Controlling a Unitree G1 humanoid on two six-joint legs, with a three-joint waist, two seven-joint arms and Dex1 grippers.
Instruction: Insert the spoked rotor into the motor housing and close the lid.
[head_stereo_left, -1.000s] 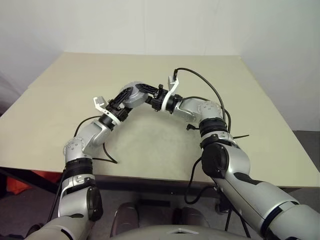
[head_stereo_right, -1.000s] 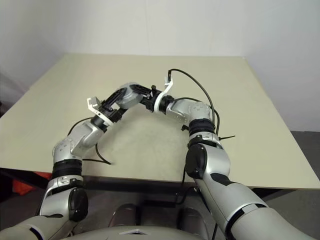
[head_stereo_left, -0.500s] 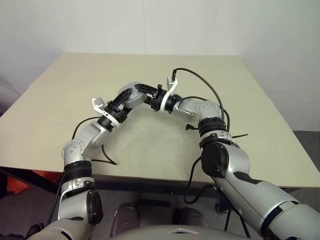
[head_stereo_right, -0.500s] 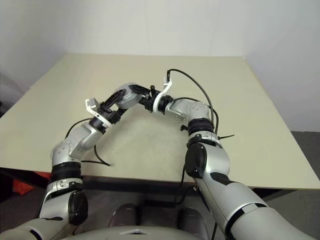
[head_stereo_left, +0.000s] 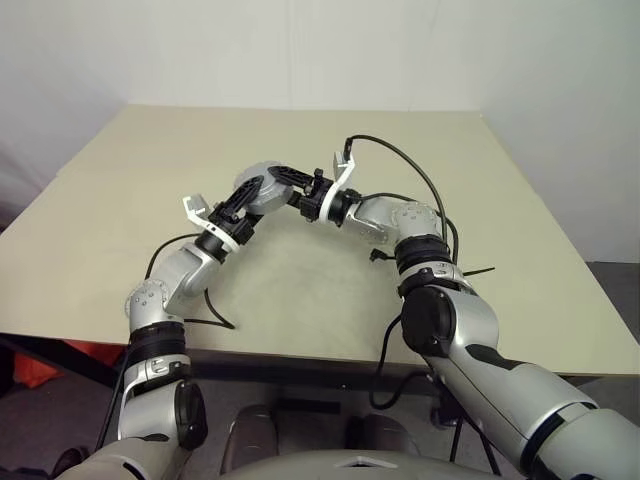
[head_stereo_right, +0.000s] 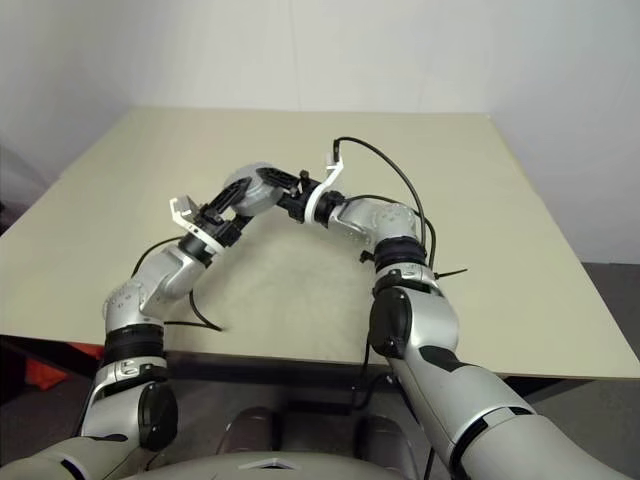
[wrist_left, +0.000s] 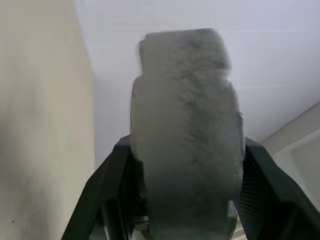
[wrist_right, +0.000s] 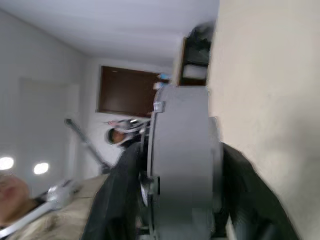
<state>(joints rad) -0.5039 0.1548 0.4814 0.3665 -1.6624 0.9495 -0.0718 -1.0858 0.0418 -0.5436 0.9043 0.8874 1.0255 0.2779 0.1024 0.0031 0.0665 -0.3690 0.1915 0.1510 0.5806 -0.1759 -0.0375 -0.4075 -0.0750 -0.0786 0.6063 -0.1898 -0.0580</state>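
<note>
Both arms reach out over the beige table (head_stereo_left: 120, 200) and bend inward so that the two grippers meet above its middle, well clear of the surface. The left arm rises from the near left edge, its forearm slanting up and to the right, and the left gripper (head_stereo_left: 262, 187) points toward the right gripper (head_stereo_left: 305, 192), which comes in from the right on a forearm angled up and to the left, with a black cable (head_stereo_left: 400, 165) looping over its wrist. Between them sits the housing (head_stereo_left: 258, 190), a round grey metal body held off the table. In the left wrist view the housing (wrist_left: 186, 135) stands edge-on between the two black fingers (wrist_left: 102, 192), which press against its sides, so the left claw grips it at a middling width. In the right wrist view the same grey cylinder (wrist_right: 182, 165) lies between the right fingers (wrist_right: 245, 195), which flank it on either side; whether they press on it or stand just off it I cannot tell.
</note>
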